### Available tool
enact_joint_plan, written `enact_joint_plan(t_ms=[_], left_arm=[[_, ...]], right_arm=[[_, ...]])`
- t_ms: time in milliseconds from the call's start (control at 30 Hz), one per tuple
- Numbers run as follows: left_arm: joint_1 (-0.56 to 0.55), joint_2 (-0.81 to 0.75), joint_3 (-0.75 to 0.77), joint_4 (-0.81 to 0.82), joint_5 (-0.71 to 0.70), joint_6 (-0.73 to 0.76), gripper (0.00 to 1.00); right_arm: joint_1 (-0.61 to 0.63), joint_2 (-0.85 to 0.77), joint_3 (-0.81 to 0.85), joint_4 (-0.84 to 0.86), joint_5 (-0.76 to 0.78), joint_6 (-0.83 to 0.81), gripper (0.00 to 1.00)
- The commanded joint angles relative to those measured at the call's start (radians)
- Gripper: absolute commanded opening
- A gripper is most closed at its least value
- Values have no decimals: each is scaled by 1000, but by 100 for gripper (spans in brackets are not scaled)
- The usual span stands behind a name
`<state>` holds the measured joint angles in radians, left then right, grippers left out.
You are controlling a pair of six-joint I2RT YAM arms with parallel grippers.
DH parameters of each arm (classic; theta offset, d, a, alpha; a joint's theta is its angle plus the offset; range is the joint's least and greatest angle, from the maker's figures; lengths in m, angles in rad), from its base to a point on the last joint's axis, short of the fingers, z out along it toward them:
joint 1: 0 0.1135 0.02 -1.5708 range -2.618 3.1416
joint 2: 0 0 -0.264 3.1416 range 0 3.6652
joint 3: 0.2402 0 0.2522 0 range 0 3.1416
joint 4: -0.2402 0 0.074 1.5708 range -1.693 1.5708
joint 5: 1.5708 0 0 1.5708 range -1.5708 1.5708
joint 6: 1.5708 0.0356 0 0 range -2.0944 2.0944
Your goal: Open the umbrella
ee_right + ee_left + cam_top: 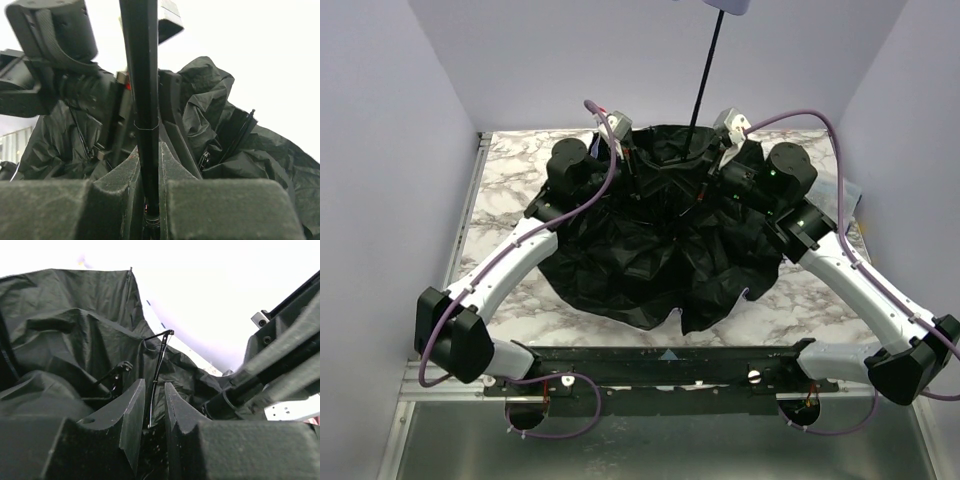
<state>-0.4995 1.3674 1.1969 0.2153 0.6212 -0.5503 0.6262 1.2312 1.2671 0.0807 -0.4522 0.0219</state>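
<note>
Umbrella shaft (143, 75) (between right jaws)

We see the umbrella (640, 270) as crumpled matt black cloth, its shaft (145, 75) smooth and faintly shiny. The table (505, 180) looks like polished marble, and the right gripper (149, 156) has grainy matt fingers (220, 205).

Umbrella (650, 265), black lining up, half-spread, shaft (706, 75) upright

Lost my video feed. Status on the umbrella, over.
Right gripper shut on shaft. Left gripper, jaws slightly apart around a thin rib. Umbrella upside down on table, canopy crumpled, not fully open. No obstruction seen.
</note>
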Motion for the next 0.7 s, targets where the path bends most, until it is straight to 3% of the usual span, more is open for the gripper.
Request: enact_joint_plan(t_ms=[0,133,300,533,667], left_arm=[[-30,37,48,33,-61,-78,26],[-27,63,78,-83,-204,-49,38],[49,99,89,-212,-356,-88,46],[140,157,52,-280,-323,-58,59],[156,124,43,-156,-217,11,65]], right_arm=[[-3,-29,29,92,-63,41,0],[-3,-28,44,80,-75,48,0],[-4,-47,60,52,-58,53,0],[-4,-53,83,27,-17,41,0],[-4,-47,60,25,18,41,0]])
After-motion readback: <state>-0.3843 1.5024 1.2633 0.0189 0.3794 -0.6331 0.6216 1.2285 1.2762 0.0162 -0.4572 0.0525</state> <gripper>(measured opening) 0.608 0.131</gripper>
